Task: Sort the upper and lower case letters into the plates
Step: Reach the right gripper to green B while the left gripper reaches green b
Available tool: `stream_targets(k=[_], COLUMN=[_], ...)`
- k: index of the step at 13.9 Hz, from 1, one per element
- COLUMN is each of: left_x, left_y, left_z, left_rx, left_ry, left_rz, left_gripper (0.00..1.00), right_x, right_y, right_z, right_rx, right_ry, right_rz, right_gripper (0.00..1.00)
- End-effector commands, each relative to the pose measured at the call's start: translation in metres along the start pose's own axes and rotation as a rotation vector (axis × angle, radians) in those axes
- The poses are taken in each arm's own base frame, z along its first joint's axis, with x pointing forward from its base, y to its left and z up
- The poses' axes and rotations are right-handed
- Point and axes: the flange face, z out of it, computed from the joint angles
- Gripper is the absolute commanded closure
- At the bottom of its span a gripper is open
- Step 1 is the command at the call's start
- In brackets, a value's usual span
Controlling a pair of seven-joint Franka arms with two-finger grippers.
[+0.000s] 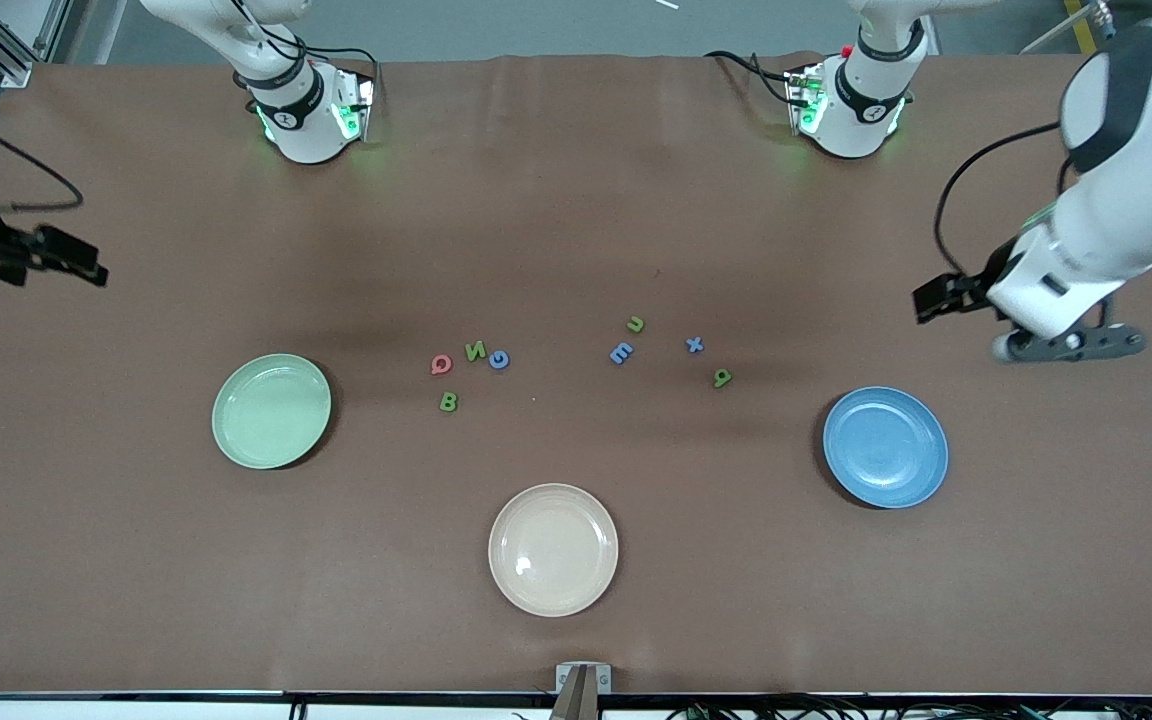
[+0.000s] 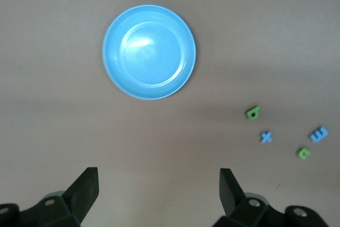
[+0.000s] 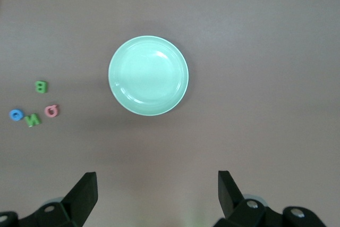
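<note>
Left gripper (image 2: 157, 188): I held it spread, empty, above bare table near the blue plate (image 1: 885, 447).
Right gripper (image 3: 156, 190): spread too, high near the green plate (image 1: 271, 410).
Letters (image 1: 471, 368): I saw all between those plates.

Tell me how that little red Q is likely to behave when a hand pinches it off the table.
The red Q lies flat and thin, so it probably weighs little and offers scant edge to pinch. It won't roll. It sits close beside the green N, so open fingers may nudge that neighbour, and the smooth table may let it slide.

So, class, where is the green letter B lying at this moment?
The green B lies on the table, nearer the front camera than the red Q, between the light green plate and cream plate.
</note>
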Motion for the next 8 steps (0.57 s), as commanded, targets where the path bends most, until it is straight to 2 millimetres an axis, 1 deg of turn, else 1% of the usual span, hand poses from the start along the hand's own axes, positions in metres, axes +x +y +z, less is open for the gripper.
stream_targets(k=[1, 2, 3, 4, 5, 8], left_x=[0.010, 0.011, 0.012, 0.014, 0.015, 0.022], left_y=[0.021, 0.036, 0.051, 0.064, 0.071, 0.091], left_z=[0.047, 0.064, 0.079, 0.093, 0.103, 0.152], left_rx=[-0.023, -0.025, -0.015, 0.010, 0.019, 0.009], left_ry=[0.018, 0.028, 0.027, 0.026, 0.023, -0.013], left_rz=[-0.051, -0.080, -0.103, -0.116, -0.140, -0.222], left_gripper=[0.00, 0.00, 0.01, 0.02, 0.03, 0.12], right_x=[0.060, 0.066, 0.070, 0.075, 0.077, 0.073], right_y=[0.002, -0.005, -0.024, -0.040, -0.053, -0.107], right_z=[0.053, 0.058, 0.072, 0.088, 0.106, 0.164], right_rx=[-0.008, -0.004, -0.006, 0.017, 0.039, 0.060], right_ry=[-0.069, -0.043, -0.034, -0.022, -0.024, 0.001], right_rz=[-0.005, -0.003, -0.012, 0.029, 0.084, 0.130], right_gripper=[0.00, 0.00, 0.00, 0.00, 0.00, 0.00])
